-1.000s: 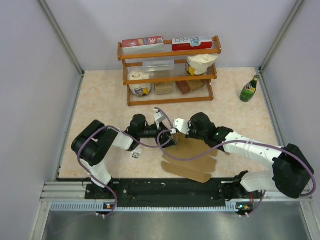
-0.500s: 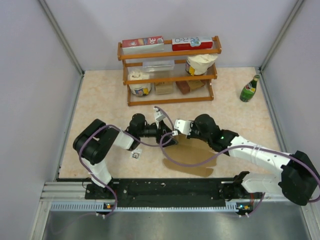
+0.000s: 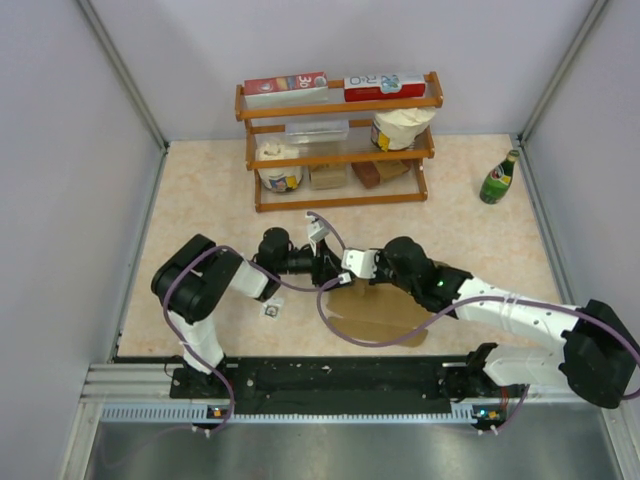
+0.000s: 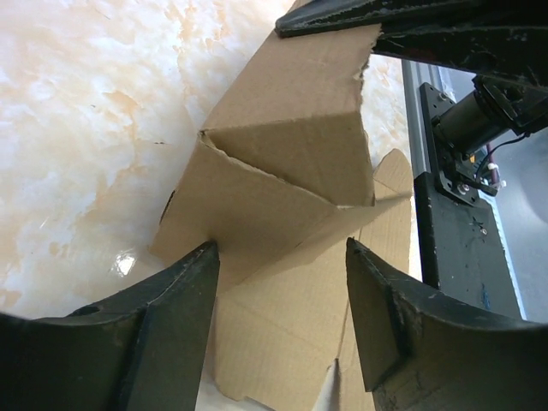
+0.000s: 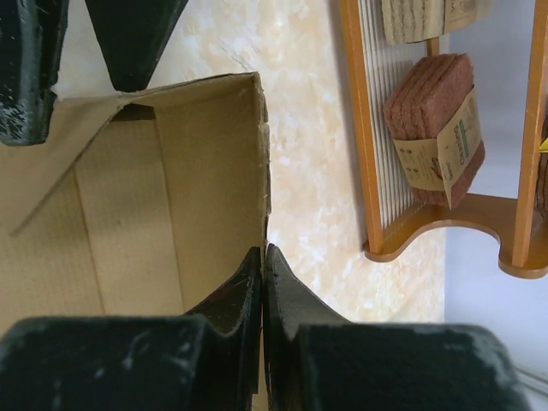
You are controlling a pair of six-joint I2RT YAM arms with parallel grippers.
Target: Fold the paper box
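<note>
While the right gripper (image 5: 263, 261) clamps the box (image 5: 205, 171) wall upright, the left gripper (image 4: 281, 253) stands unclenched astride the folded corner, seemingly to crease it.

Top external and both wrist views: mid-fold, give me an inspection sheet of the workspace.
Surface: marbled beige table, no spills seen.
Job's things: paper box partly folded, one wall and a corner flap raised.
Clutter: wooden shelf rack holding cartons, tubs, scouring pads; green bottle far right.
Grippers: left gripper open, straddling the box's folded corner; right gripper shut on the raised wall's edge.
Cables: purple cables loop off both arms, one across the box.
Surroundings: pale enclosure walls; a small white marker card on the table by the left arm.
</note>
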